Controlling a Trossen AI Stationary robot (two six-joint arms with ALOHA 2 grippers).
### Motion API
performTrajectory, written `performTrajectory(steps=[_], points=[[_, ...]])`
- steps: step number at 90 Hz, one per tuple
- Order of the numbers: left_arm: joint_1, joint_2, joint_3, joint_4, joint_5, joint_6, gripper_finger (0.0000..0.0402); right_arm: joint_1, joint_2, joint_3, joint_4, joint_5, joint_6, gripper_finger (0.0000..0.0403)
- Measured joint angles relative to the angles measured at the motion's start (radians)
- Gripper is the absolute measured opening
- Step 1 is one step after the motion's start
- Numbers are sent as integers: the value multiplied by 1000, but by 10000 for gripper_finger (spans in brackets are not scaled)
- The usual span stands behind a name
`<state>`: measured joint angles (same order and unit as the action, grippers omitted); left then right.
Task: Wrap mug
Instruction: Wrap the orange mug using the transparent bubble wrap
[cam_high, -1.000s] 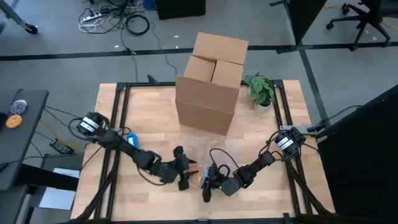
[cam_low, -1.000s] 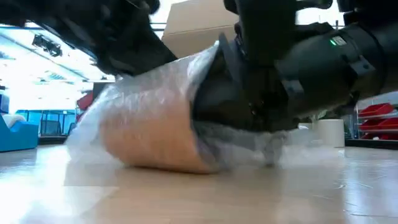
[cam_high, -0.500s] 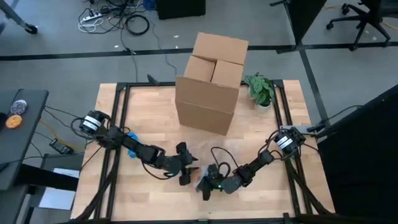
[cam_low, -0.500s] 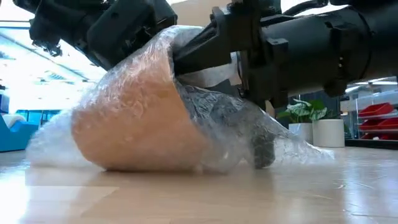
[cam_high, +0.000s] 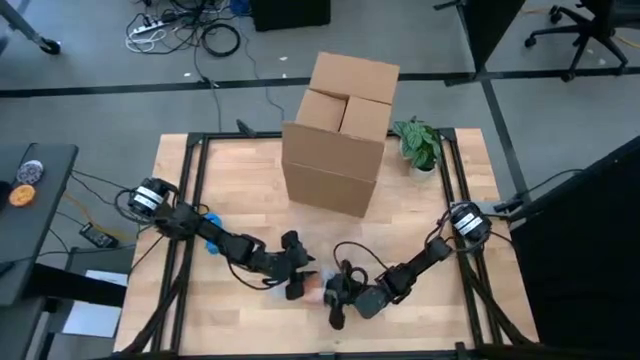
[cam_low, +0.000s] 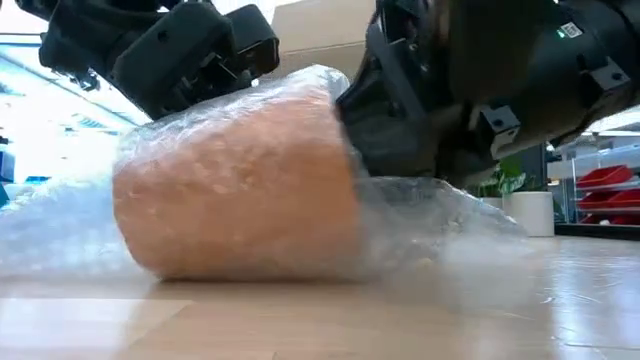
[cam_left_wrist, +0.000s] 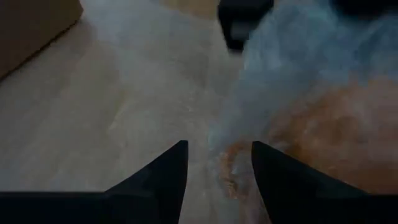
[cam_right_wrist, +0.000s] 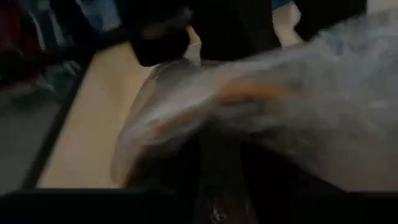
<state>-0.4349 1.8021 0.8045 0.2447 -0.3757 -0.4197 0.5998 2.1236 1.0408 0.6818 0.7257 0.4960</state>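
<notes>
From above, both arms meet at the near edge of the wooden table (cam_high: 230, 180), the left gripper (cam_high: 296, 272) and right gripper (cam_high: 336, 298) closing on an orange mug (cam_high: 314, 287) between them. A cardboard box (cam_high: 336, 135) stands mid-table with a potted plant (cam_high: 419, 146) beside it.

At table height, the mug (cam_low: 240, 190) lies on its side, swathed in bubble wrap (cam_low: 430, 215) that trails onto the wood on both sides. One dark gripper body presses in over each end of the mug.

The left wrist view shows that arm's fingers (cam_left_wrist: 165, 177) spread apart, poised just over the wrap (cam_left_wrist: 298, 68) and the orange beneath.

From the right wrist, the wrapped mug (cam_right_wrist: 249, 90) fills part of the frame; whether those fingers are spread or pinching cannot be told.
</notes>
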Motion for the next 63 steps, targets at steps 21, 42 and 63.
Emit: performTrajectory(steps=[21,42,63], points=[[-1,3,1,-2,1,0,162,29,-56,0,-149,13,-143,157],[-2,6,1,-5,1,1,162,79,-124,0,-300,24,-220,193],[-2,8,0,-11,-2,4,162,131,-243,0,-402,91,-302,190]])
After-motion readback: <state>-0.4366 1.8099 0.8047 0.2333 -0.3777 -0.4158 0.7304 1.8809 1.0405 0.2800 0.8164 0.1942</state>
